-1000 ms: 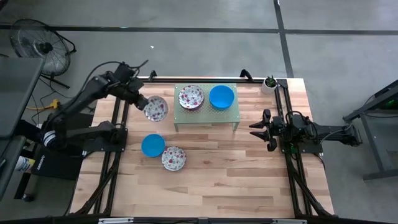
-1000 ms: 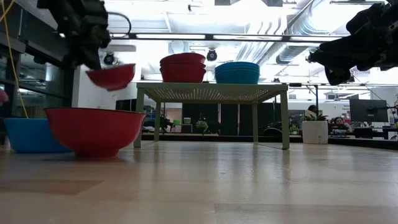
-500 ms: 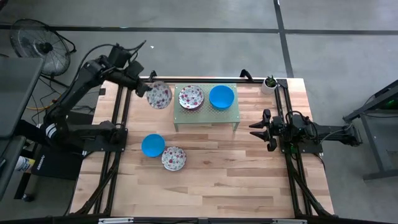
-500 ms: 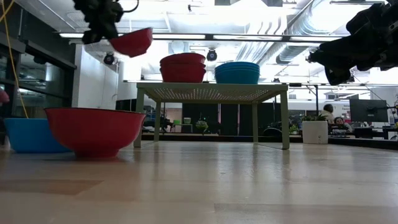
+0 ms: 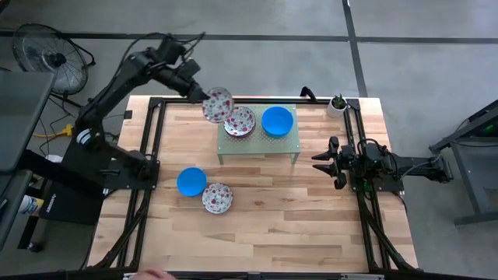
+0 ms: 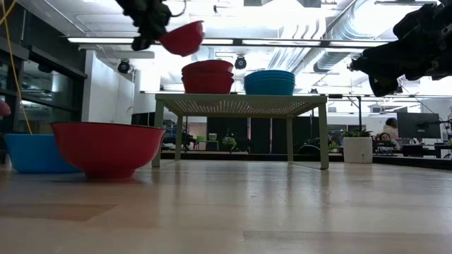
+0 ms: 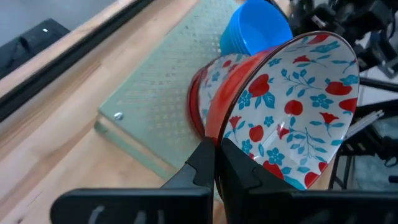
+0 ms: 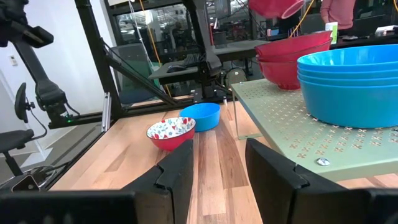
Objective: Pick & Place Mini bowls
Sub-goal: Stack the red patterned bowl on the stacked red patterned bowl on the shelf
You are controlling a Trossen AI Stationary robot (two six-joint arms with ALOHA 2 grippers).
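A: Bowl status?

B: The left tool is clamped on the rim of a floral bowl, held tilted in the air just left of the floral stack on the green stand.

A: Best way to finish?

B: Level it, centre it over the stack, lower, then release. Its height above the stack is probably small, but hard to judge. The right tool waits open at the right of the desk.

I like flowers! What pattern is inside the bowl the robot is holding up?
Red flowers with blue leaves on white inside the held bowl, clearest in the left wrist view.
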